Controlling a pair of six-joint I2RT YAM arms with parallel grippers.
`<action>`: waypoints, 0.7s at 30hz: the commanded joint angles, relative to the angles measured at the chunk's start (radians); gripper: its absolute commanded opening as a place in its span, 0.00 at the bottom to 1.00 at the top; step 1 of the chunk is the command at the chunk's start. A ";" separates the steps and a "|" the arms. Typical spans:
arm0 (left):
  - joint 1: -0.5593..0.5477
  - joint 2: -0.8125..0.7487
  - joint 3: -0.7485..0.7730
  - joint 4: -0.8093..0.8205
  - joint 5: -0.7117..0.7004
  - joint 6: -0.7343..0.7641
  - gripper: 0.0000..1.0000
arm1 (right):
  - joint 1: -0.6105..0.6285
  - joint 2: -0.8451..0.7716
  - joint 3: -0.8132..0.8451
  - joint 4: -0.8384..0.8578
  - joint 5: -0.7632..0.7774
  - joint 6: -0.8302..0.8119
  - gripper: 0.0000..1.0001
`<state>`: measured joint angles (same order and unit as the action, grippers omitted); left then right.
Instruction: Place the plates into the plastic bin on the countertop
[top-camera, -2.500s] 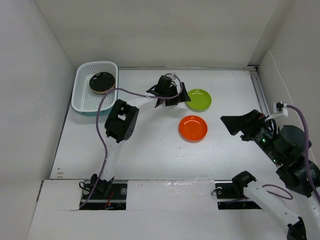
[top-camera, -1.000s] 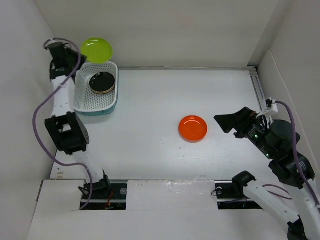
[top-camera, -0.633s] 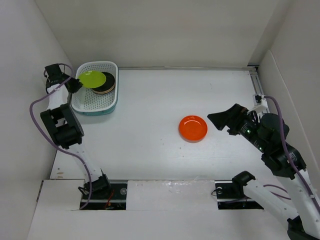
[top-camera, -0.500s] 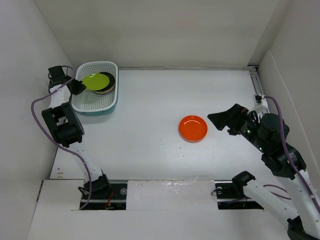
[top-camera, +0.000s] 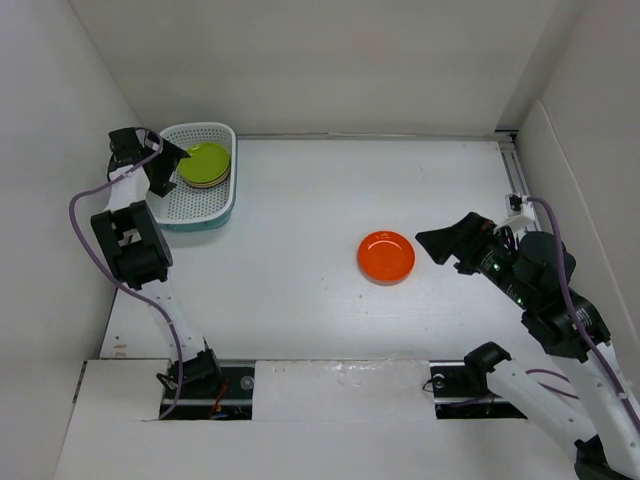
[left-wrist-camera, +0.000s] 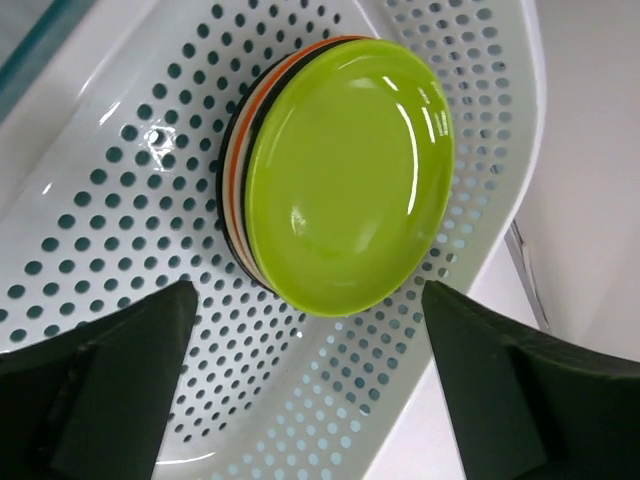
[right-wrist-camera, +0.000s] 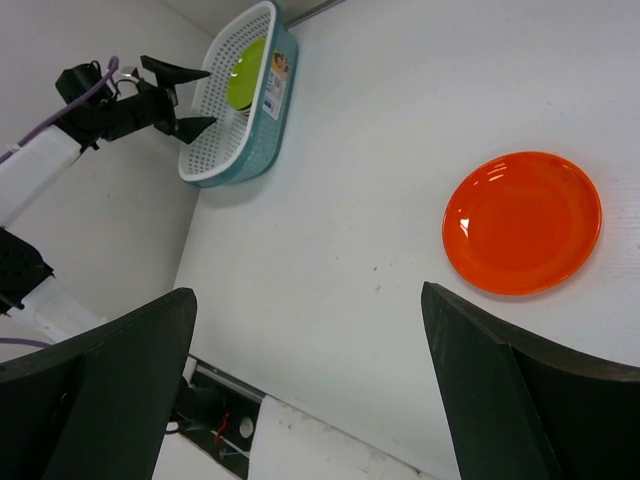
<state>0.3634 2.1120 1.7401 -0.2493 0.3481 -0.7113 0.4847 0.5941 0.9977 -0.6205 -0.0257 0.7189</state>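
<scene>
The plastic bin (top-camera: 160, 205) stands at the far left of the countertop (top-camera: 300, 290). It holds a stack of plates with the lime green plate (top-camera: 205, 163) on top. In the left wrist view the lime green plate (left-wrist-camera: 350, 170) lies on orange, black and cream rims (left-wrist-camera: 234, 180). My left gripper (top-camera: 172, 170) is open and empty just over the bin's left side, clear of the stack. One orange plate (top-camera: 386, 256) lies alone mid-countertop, and also shows in the right wrist view (right-wrist-camera: 522, 222). My right gripper (top-camera: 432, 248) is open and empty, just right of it.
White wall panels close in the left, back and right sides. A metal rail (top-camera: 518, 185) runs along the right edge. The arm bases and a raised white ledge (top-camera: 330, 375) sit at the near edge.
My left gripper carried the lime green plate from mid-countertop up and over to the bin, set it on the stack and let go. My right gripper moved slightly left toward the orange plate.
</scene>
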 joint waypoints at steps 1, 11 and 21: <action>0.006 -0.105 0.032 0.050 0.028 0.009 0.99 | -0.006 -0.010 0.021 0.027 0.017 -0.004 1.00; -0.625 -0.398 -0.102 -0.038 -0.159 0.141 0.99 | -0.006 -0.010 0.056 0.009 0.092 -0.004 1.00; -1.027 -0.368 -0.428 0.220 -0.178 0.048 0.99 | -0.006 -0.069 0.162 -0.090 0.138 0.021 1.00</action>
<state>-0.6849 1.7523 1.3483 -0.1093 0.2214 -0.6548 0.4843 0.5549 1.1107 -0.6910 0.0868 0.7551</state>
